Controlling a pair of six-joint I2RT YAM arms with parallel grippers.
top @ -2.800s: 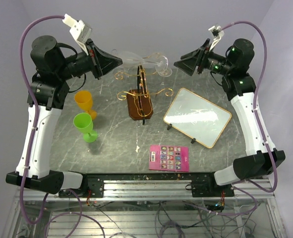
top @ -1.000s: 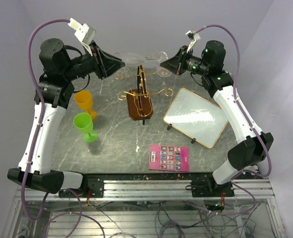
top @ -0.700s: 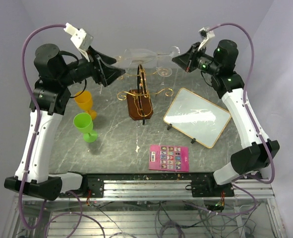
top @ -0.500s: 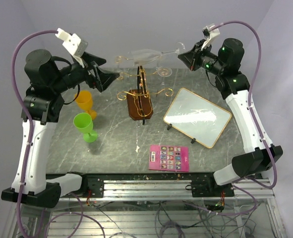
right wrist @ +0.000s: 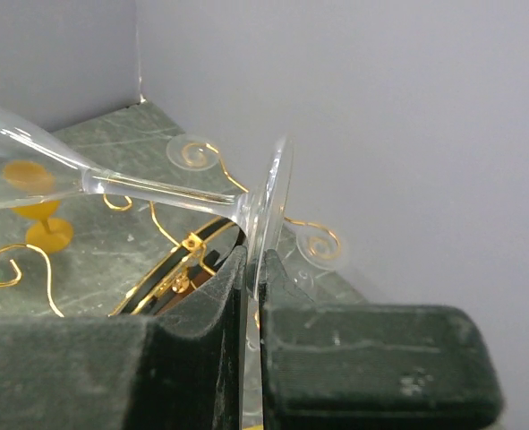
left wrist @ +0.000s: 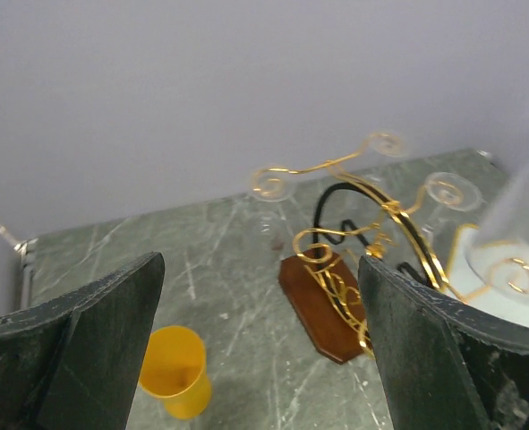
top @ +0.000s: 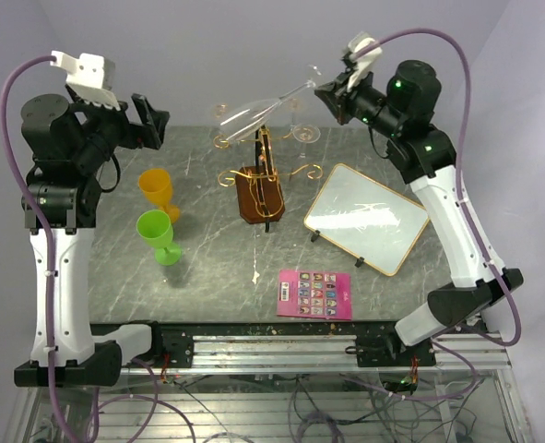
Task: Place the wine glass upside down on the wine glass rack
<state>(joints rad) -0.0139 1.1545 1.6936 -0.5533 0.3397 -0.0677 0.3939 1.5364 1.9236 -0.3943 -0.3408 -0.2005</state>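
Rack (top: 261,189) ctr-back on counter (top: 217,268); cup (top: 156,190) L of it, 2nd cup (top: 159,234) before that; board (top: 367,218) R; card (top: 315,294) in front.

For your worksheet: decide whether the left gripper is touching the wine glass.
Apart. The top external view shows a clear gap between the left gripper and the wine glass bowl. Its fingers stand open.

My left arm (top: 60,268) stands upright along the left edge of the top view, and my left gripper (top: 150,120), in the upper left, has its fingers spread wide. My right arm (top: 456,221) leans up to the upper right, where my right gripper (top: 327,92) pinches the wine glass (top: 254,115) by its foot.
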